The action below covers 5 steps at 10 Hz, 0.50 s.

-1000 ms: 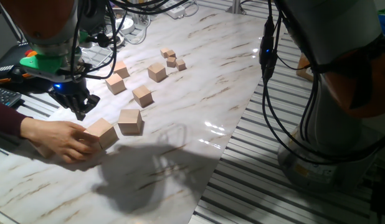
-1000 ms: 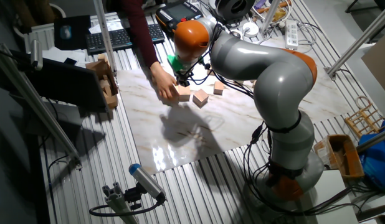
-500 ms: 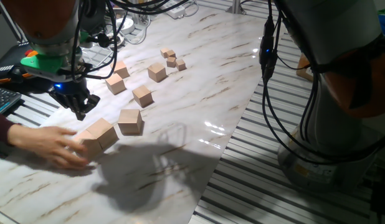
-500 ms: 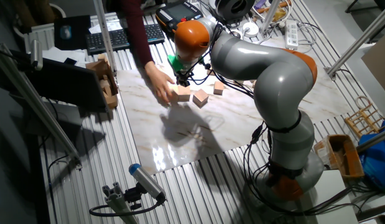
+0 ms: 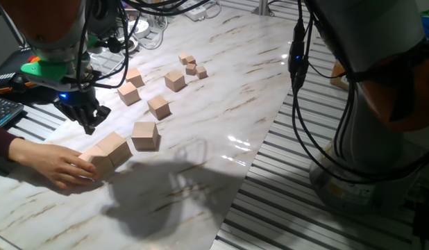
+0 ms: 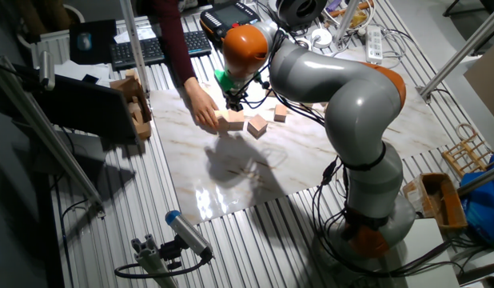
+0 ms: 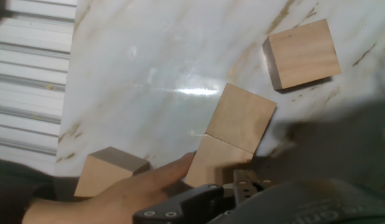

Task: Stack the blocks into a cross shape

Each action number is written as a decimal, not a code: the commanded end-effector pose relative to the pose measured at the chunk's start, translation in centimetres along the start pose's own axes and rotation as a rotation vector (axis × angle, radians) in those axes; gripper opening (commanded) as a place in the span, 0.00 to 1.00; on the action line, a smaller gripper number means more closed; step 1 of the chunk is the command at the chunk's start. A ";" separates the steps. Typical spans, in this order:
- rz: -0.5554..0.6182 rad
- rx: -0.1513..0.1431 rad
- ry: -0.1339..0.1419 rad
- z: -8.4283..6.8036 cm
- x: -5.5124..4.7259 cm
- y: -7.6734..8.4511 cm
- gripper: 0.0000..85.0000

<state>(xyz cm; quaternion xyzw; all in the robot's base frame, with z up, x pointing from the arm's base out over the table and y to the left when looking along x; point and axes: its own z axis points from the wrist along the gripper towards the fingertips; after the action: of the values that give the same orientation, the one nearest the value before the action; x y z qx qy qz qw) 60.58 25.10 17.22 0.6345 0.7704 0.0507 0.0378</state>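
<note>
Three large tan blocks lie at the marble sheet's near left. One block (image 5: 146,135) (image 7: 301,53) stands alone. Two more touch in a row: a block (image 5: 114,146) (image 7: 242,117) and its neighbour (image 5: 98,158) (image 7: 216,162). A person's hand (image 5: 56,167) (image 7: 127,196) rests against that neighbour. In the hand view a further block (image 7: 105,172) sits beside the hand. My gripper (image 5: 89,119) hangs just above and behind the row, holding nothing. The dark fingers do not show clearly whether they are open or shut.
Medium wooden cubes (image 5: 158,106) (image 5: 129,93) (image 5: 175,81) and tiny cubes (image 5: 191,64) lie farther back on the sheet. The person's arm (image 6: 177,48) reaches in from the left. Cables (image 5: 298,62) hang on the right. A keyboard (image 5: 3,110) lies at the left edge.
The person's hand has drawn back leftward from the top of the paired blocks to their end. My arm and gripper have stayed still.
</note>
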 end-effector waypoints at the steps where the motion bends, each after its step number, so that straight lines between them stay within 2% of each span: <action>1: 0.001 0.000 -0.001 0.0 0.0 0.0 0.00; 5: 0.004 0.000 0.001 0.0 0.0 0.1 0.00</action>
<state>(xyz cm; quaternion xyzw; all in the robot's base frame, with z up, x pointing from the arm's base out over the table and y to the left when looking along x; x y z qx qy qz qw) 60.64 25.15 17.21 0.6360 0.7691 0.0507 0.0378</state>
